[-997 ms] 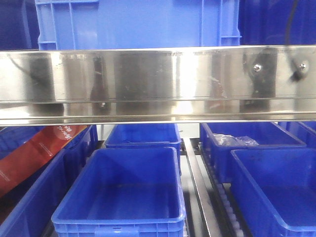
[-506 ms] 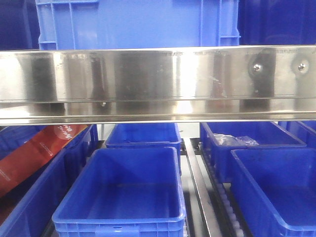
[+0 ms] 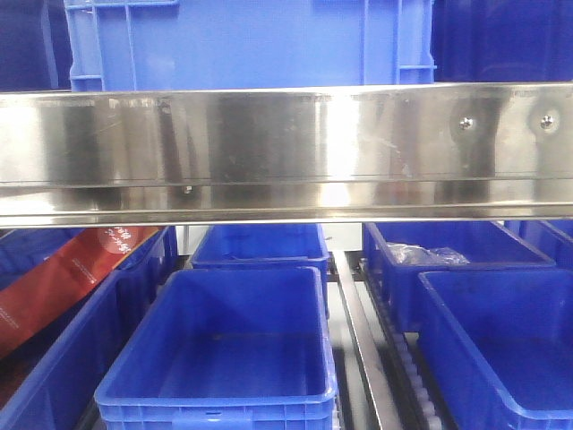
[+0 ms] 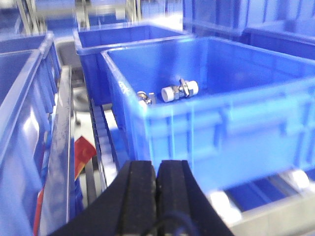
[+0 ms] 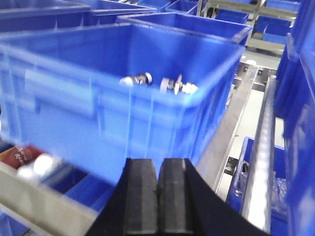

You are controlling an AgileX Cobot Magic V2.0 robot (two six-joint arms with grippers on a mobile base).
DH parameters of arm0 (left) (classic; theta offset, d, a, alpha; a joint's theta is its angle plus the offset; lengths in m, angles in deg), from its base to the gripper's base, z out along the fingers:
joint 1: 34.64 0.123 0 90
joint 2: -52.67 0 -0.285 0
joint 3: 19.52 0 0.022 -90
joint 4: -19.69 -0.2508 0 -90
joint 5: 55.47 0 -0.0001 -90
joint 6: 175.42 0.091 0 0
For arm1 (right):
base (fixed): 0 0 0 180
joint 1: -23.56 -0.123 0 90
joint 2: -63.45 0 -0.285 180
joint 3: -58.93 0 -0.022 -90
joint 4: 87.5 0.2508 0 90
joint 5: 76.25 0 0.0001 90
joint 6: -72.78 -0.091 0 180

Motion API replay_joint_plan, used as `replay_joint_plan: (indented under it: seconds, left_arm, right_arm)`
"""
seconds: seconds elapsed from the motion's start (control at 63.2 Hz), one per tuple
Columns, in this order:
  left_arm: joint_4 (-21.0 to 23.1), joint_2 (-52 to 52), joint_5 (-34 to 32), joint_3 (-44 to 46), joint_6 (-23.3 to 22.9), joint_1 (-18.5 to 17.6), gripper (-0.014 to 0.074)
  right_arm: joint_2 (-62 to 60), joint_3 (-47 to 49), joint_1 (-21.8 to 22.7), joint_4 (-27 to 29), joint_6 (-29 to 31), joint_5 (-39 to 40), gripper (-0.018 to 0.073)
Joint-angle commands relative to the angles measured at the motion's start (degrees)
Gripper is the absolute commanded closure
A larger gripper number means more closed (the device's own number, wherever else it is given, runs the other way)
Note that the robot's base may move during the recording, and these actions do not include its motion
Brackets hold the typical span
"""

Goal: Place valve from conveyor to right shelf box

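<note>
Inside a blue box [image 4: 231, 98], up against its near wall, sits the valve [image 4: 179, 90]: white round cap, metal nut and a thin disc, w/ a smaller chrome fitting [image 4: 143, 98] just beside it. Right wrist view shows the same pair from the other side, valve [image 5: 176, 86] and fitting [image 5: 139, 79] behind the rim of the box [image 5: 98, 98]; only their upper parts clear the rim, lower parts hidden, and both wrist views are motion-blurred so finer detail can't be made out. Conveyor is partly visible between the bins in the front view. Left gripper [image 4: 156, 191] has its black pads pressed together, nothing between them, hanging in front of the box w/o touching it. Right gripper [image 5: 157, 194] likewise pads together, empty, just short of the box's near wall. Front view is half blocked by a shiny steel shelf rail [image 3: 286, 152] w/ a blue crate [image 3: 251, 40] above it, cut off at the top. Below the rail: an empty blue bin [image 3: 215, 349] in the middle, another bin [image 3: 260, 246] behind it, a bin [image 3: 501, 340] at right cut by the frame edge, and behind that a bin holding a clear plastic bag [image 3: 425, 254]. At left a red package [image 3: 63, 278] leans in a bin, partly cut off.
</note>
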State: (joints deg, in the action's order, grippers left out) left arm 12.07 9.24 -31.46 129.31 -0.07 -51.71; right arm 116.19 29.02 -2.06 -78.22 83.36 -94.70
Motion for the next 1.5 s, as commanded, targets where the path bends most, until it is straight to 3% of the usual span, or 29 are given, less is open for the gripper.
replay_joint_plan:
  seconds: [0.0, 0.221, 0.411, 1.171, 1.234, 1.282, 1.392, 1.487]
  left_arm:
    - [-0.06, 4.36, -3.9, -5.57, -0.49, -0.18, 0.0707]
    - [1.6, 9.58, -8.61, -17.37, -0.49, -0.18, 0.0707]
    - [1.6, 9.81, -12.18, -21.63, -0.49, -0.18, 0.0707]
    - [1.6, 9.81, -13.43, -21.62, -0.49, -0.18, 0.0707]
    - [3.93, 9.81, -13.42, -21.88, -0.49, -0.18, 0.0707]
    - [9.35, 10.01, -13.42, -22.01, -0.32, -0.18, 0.0707]
    - [10.18, 12.29, -14.51, -23.39, 4.65, 2.56, 0.0707]
    - [10.18, 16.18, -17.39, -26.34, 4.65, 7.64, 0.0707]
  right_arm:
    - [-4.88, -6.42, -0.14, -0.46, 0.17, 5.06, 0.0715]
    - [-14.9, -20.81, -0.14, -0.46, 0.17, 12.47, 0.0715]
    - [-18.28, -27.93, -0.14, -0.46, 0.17, 15.61, 0.0715]
    - [-18.28, -28.55, -0.14, -0.46, 0.17, 16.36, 0.0715]
    - [-18.28, -28.55, -0.14, -0.46, 0.17, 16.36, 0.0715]
    - [-18.28, -28.55, -0.14, -0.46, 0.17, 16.36, 0.0715]
    - [-18.28, -28.55, -0.14, -0.46, 0.17, 16.36, 0.0715]
    - [-18.28, -28.55, -0.14, -0.46, 0.17, 16.36, 0.0715]
